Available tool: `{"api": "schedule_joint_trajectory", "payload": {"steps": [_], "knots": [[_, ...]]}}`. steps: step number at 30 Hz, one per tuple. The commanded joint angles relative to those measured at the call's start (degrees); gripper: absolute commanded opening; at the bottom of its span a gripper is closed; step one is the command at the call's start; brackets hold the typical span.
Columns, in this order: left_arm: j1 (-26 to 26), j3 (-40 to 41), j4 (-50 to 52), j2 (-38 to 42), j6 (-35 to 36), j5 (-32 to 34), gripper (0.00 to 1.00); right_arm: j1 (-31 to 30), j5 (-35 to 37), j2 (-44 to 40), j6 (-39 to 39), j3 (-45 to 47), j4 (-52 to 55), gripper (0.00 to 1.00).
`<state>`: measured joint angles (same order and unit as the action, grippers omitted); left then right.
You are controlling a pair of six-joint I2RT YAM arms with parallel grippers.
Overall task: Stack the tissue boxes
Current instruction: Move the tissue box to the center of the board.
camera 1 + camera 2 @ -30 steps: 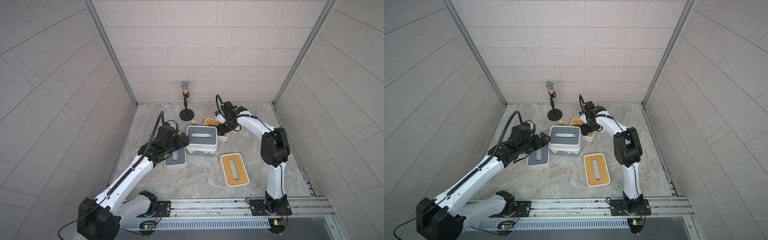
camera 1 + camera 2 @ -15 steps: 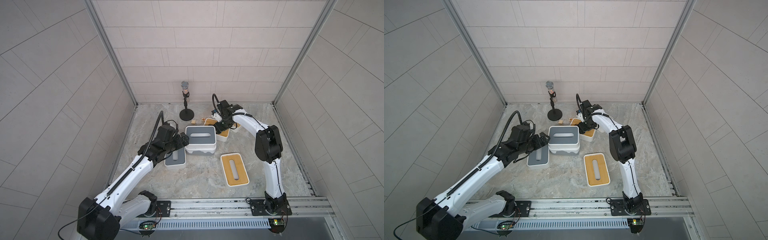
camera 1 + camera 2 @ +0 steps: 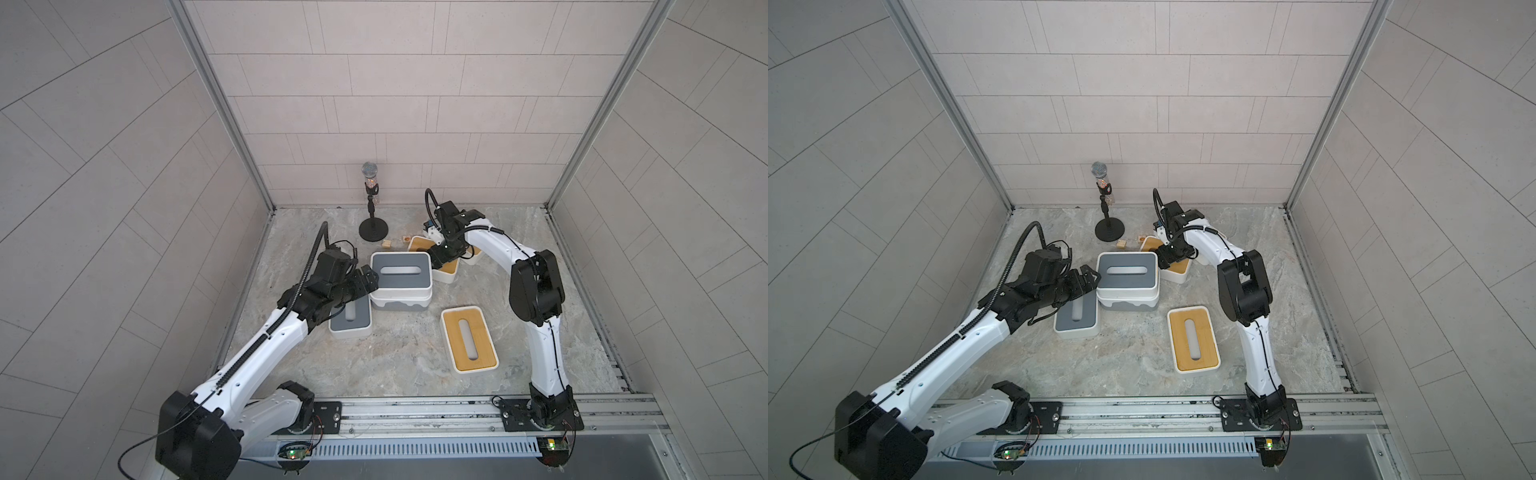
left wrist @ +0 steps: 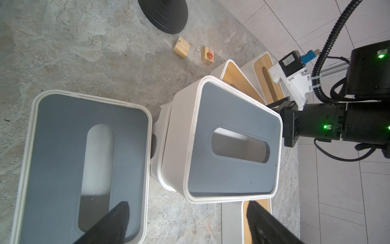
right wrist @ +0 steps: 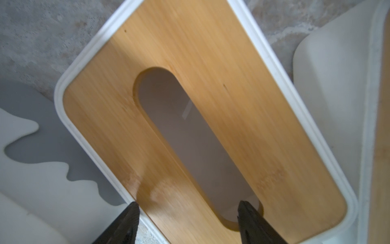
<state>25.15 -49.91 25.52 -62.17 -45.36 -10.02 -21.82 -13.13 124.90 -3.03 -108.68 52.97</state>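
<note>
A grey-lidded tissue box (image 3: pixel 401 270) (image 3: pixel 1127 270) (image 4: pixel 232 143) sits on a white one with a grey base (image 3: pixel 399 305). My left gripper (image 3: pixel 370 282) (image 4: pixel 187 211) is open at this stack's left end, above a grey-lidded box (image 3: pixel 351 318) (image 4: pixel 84 160) on the floor. Floor and that box's edge lie between its fingers. My right gripper (image 3: pixel 438 259) (image 5: pixel 187 211) is open over a bamboo-lidded box (image 3: pixel 446 272) (image 5: pixel 190 105) behind the stack, one finger past the rim and one over the slot. My right arm mostly hides a second bamboo box (image 3: pixel 473 255). A third (image 3: pixel 468 338) lies front right.
A microphone on a black round stand (image 3: pixel 374 224) is at the back. Two small wooden cubes (image 3: pixel 387 244) (image 3: pixel 406 238) lie beside its base. Tiled walls close in three sides, and a metal rail (image 3: pixel 415 411) runs along the front.
My right gripper's jaws have spread wider over the bamboo-lidded box, and that arm has shifted slightly. The stack has shifted slightly left; the left arm and the other boxes have stayed put.
</note>
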Motion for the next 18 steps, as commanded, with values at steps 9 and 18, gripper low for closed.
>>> {"api": "schedule_joint_trajectory", "payload": {"steps": [9, 18], "knots": [[-0.1, -1.8, 0.3, -0.1, 0.6, 0.8, 0.93, -0.8, -0.8, 3.2, -2.5, -4.3, 2.1, 0.81], [-0.2, -1.8, 0.2, -0.5, 0.7, 0.5, 0.93, -0.5, -2.0, 2.4, -2.4, -0.8, 1.8, 0.77]]}}
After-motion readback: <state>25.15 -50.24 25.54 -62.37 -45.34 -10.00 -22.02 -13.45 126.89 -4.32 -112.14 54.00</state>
